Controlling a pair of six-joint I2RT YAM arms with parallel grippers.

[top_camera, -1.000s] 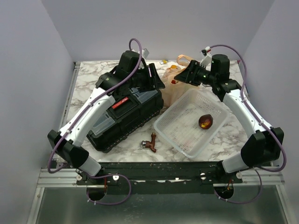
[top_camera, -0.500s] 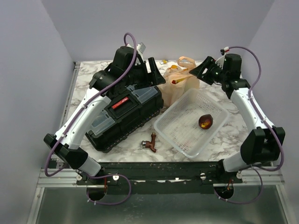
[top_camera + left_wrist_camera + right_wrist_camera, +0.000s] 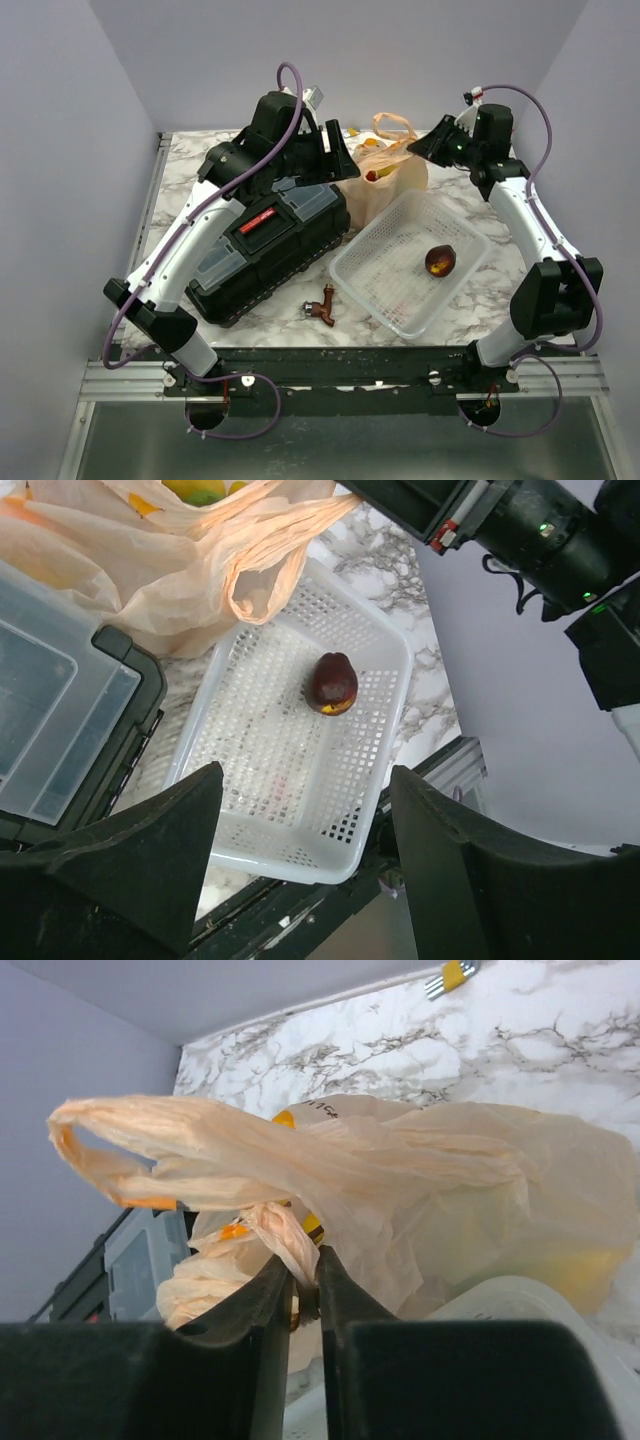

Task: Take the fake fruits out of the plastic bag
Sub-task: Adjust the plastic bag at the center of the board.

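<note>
Plastic bag (image 3: 392, 185) sits toward twelve o'clock on the marble table (image 3: 190, 170), fake fruits (image 3: 372, 175) showing red and yellow at its mouth, its near side touching the far rim of the white mesh basket (image 3: 370, 300), and the black toolbox (image 3: 270, 240) just beside at its nine o'clock. Right gripper (image 3: 305, 1285), at the bag's two o'clock, is clenched on a twisted strip of the bag's handle. Left gripper (image 3: 305, 775) hangs at its ten o'clock with jaws spread wide, grasping nothing.

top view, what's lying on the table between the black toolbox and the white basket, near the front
A small reddish-brown tap-like fitting lies there, touching neither the toolbox nor the basket. Only the top view shows it.
</note>
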